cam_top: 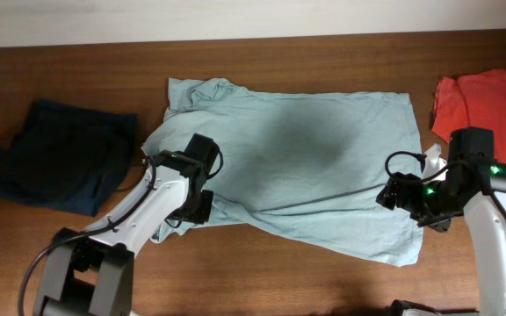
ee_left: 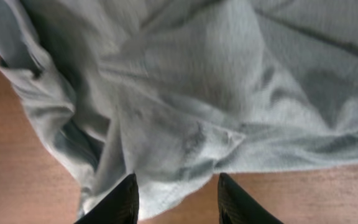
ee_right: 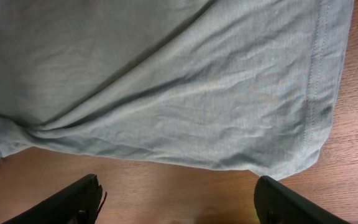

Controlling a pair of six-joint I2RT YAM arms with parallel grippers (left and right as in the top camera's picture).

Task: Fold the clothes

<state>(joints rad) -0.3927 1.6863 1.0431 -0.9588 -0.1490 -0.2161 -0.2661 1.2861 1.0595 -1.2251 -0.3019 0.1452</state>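
A pale grey-blue T-shirt (cam_top: 297, 167) lies spread across the middle of the wooden table, its left side bunched into folds (ee_left: 185, 93). My left gripper (cam_top: 193, 209) sits at the shirt's lower left edge. In the left wrist view its jaws (ee_left: 178, 200) stand apart, with the bunched hem lying loose between them against the left finger (ee_left: 124, 202). My right gripper (cam_top: 388, 195) hovers at the shirt's right side, near its lower corner. The right wrist view shows it (ee_right: 176, 199) wide open over bare wood, and the stitched hem (ee_right: 316, 93) lies just beyond the fingertips.
A dark navy garment (cam_top: 64, 156) lies folded at the far left. An orange-red shirt (cam_top: 490, 105) lies at the far right, just behind my right arm. Bare table (cam_top: 279, 272) runs along the front edge.
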